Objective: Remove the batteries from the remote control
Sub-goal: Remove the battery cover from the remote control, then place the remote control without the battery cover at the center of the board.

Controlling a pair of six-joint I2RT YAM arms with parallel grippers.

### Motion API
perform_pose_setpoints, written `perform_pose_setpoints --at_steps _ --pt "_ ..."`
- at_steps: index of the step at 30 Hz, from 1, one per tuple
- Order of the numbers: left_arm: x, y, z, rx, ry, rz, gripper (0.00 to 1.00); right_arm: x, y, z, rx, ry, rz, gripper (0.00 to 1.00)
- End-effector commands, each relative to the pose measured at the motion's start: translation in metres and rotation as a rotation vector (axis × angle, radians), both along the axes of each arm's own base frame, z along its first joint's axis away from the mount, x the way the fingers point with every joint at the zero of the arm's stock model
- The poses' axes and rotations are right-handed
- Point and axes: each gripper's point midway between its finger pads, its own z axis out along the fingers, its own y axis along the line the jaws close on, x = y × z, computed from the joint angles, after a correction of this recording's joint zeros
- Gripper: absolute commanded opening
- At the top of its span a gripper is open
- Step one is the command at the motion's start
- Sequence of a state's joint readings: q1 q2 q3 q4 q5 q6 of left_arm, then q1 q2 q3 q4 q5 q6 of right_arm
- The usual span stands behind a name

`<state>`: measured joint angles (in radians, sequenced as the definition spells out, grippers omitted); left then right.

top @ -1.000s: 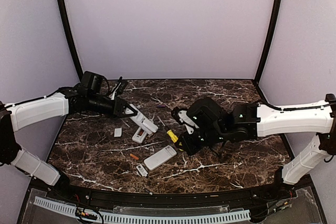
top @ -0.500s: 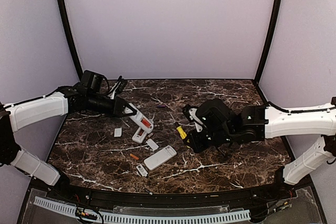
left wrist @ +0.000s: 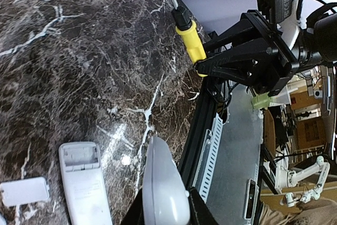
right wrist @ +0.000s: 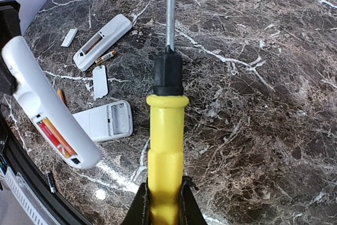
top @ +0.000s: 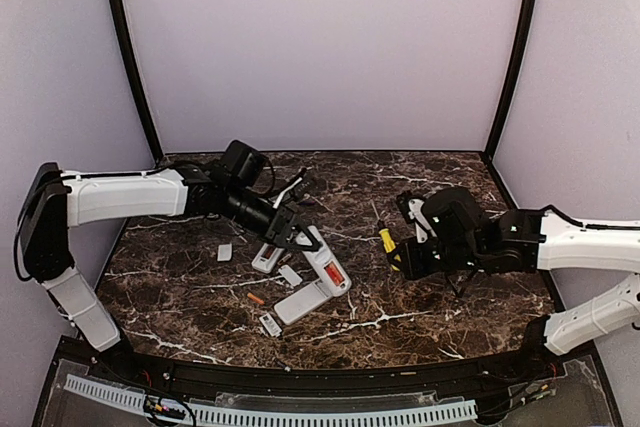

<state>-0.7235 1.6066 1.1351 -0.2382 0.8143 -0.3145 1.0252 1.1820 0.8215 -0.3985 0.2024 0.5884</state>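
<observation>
1. Two batteries (right wrist: 55, 136), orange-red, lie side by side in the open bay of the remote (right wrist: 37, 93), at its near end. This remote is held off the table (right wrist: 263, 77), left of centre.
2. Handling, as judged: light, stiff, smooth cylinders that will roll once free. They are probably wedged in the bay, so lever at one end rather than the middle.
3. The left gripper (top: 290, 234) is clamped on the remote's far end, with the bay turned toward the right arm.
4. The right gripper (right wrist: 163, 204) is clamped on the yellow handle of the screwdriver (right wrist: 164, 146). Its blade points far, well apart from the bay.
5. On the table:
   - a second remote (right wrist: 102, 122), bay empty, just beside the held one;
   - a third remote (right wrist: 102, 40) farther off, with a loose battery (right wrist: 105, 56) beside it;
   - white covers (right wrist: 99, 81) between them.
6. Obstruction: nothing stands between blade and bay. Freed cells may drop among the clutter below.
</observation>
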Motion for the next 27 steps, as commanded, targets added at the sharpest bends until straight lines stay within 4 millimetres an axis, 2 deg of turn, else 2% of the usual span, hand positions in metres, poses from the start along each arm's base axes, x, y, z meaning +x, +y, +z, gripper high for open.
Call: perform_pose_setpoints --at_steps 1,6,12,18,23,27 --pt "-0.013 -0.028 -0.006 0.022 0.032 -0.126 0.09 0.007 -0.008 0.012 0.051 -0.066 -0.034 0.00" --pt "-0.012 -0.050 -0.027 0.060 0.050 -0.181 0.10 0.004 -0.014 0.018 0.082 -0.089 -0.037 0.00" --pt "-0.005 -0.062 -0.052 0.118 0.080 -0.195 0.11 0.003 -0.015 0.019 0.090 -0.108 -0.026 0.00" --pt "0.002 -0.072 -0.071 0.151 0.096 -0.204 0.14 0.003 -0.006 0.018 0.093 -0.109 0.006 0.00" --pt "0.012 -0.080 -0.083 0.175 0.088 -0.206 0.21 0.004 -0.001 0.016 0.097 -0.107 0.015 0.00" --pt "0.023 -0.082 -0.093 0.216 0.049 -0.197 0.33 0.004 -0.001 0.016 0.103 -0.105 0.014 0.00"
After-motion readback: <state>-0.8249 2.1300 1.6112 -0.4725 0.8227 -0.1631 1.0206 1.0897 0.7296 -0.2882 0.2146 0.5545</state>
